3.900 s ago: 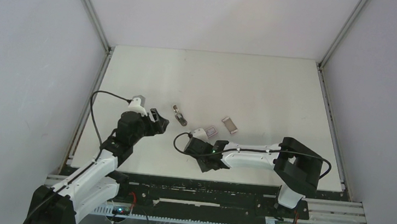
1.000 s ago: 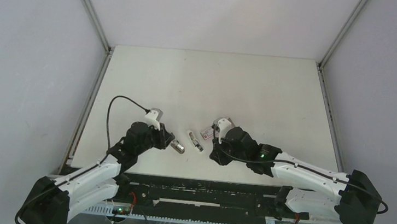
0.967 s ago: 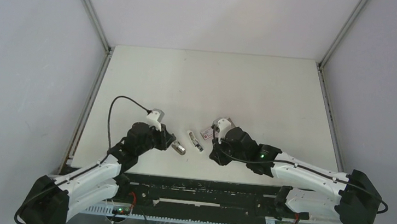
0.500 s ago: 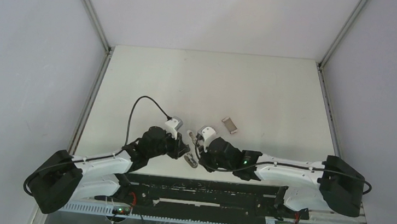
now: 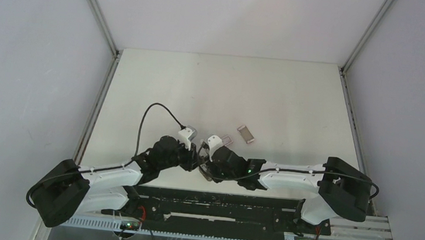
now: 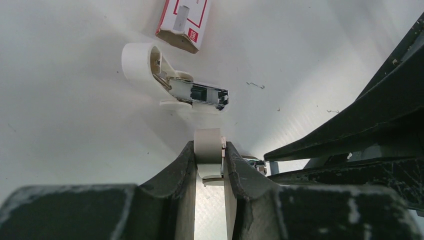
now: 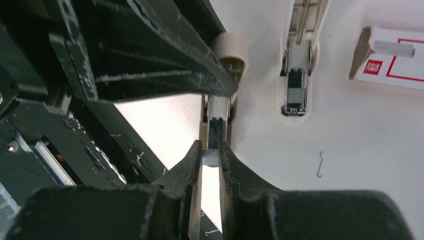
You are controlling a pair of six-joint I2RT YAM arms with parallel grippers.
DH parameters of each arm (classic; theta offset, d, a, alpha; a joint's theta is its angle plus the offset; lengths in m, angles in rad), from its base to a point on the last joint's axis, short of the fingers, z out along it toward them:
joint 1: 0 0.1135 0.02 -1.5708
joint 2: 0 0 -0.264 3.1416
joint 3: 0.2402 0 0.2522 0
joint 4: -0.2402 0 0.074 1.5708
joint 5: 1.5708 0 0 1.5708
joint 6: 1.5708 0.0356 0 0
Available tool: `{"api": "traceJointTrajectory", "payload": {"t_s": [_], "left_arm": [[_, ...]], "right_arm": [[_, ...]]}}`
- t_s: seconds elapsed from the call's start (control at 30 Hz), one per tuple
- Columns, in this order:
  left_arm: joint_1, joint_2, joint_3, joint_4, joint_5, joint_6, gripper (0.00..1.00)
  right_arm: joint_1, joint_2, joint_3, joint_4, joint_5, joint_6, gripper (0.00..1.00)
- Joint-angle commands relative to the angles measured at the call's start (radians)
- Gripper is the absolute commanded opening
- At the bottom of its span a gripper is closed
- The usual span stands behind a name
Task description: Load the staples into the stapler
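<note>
While the left end effector (image 6: 208, 151) clamped a cream stapler part (image 6: 207, 142) and the right end effector (image 7: 210, 150) pinched a thin silvery strip (image 7: 210, 158) lined up with it, the staples box (image 6: 183, 20) lay on the tabletop (image 6: 75, 125) just beyond the stapler's open metal-lined half (image 6: 192, 91).

White table (image 5: 231, 86): staples box (image 6: 184, 17), tray (image 5: 246, 134), open stapler (image 6: 175, 82)
</note>
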Motion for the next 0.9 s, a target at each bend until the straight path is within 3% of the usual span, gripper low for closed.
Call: {"api": "traceJointTrajectory", "payload": {"t_s": [0.0,0.87], "left_arm": [[-0.011,-0.011,0.017,0.056,0.026,0.011,0.00],[-0.013,-0.018,0.014,0.055,0.019,0.019,0.00]], "right_arm": [[0.009,0.022,0.056,0.061,0.029,0.017,0.13],[-0.010,0.055,0.077,0.041,0.024,0.001,0.13]]}}
